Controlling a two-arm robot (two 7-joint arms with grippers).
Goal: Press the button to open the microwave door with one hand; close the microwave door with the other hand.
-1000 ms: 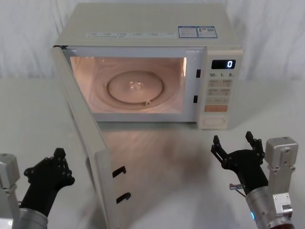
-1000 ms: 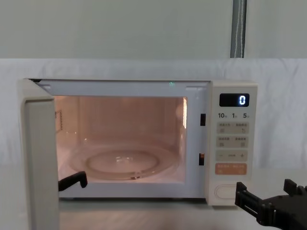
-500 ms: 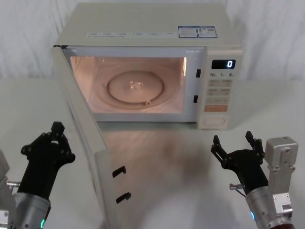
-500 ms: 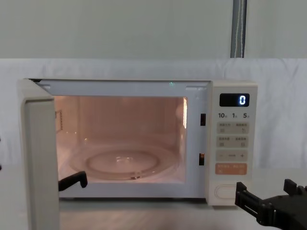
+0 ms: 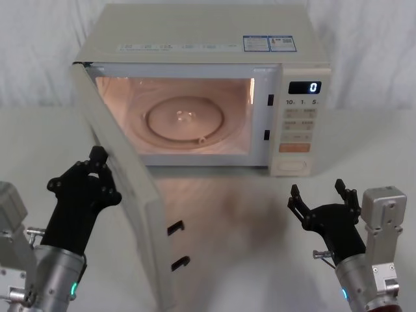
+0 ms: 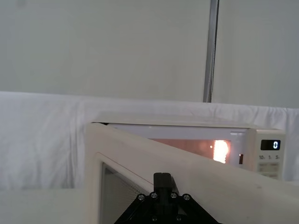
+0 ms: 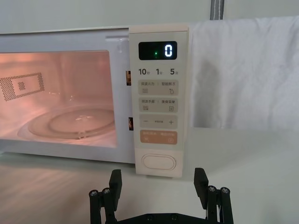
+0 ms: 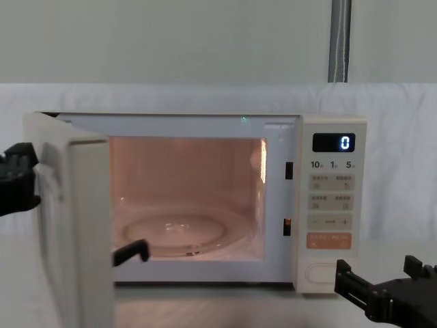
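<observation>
The microwave door (image 5: 140, 214) stands ajar, hinged on the left, its inner face with two black latch hooks turned to the lit cavity. My left gripper (image 5: 97, 157) is shut, its tip against the door's outer face near the window frame (image 6: 210, 179). From the chest view, the left gripper (image 8: 17, 186) sits just left of the door (image 8: 75, 232). The wide cream button (image 5: 290, 166) sits lowest on the control panel. My right gripper (image 5: 316, 190) hovers open in front of and below the button (image 7: 158, 162), apart from it, holding nothing.
The microwave body (image 5: 201, 39) stands at the back of a white cloth-covered table (image 5: 247, 234). Its display (image 7: 158, 50) reads 0. An orange key (image 7: 159, 137) sits just above the button. A glass turntable (image 5: 185, 119) lies inside the cavity.
My left gripper has moved forward and rightward to the door's outer face, and the door has swung partway toward the cavity. The right gripper has not moved.
</observation>
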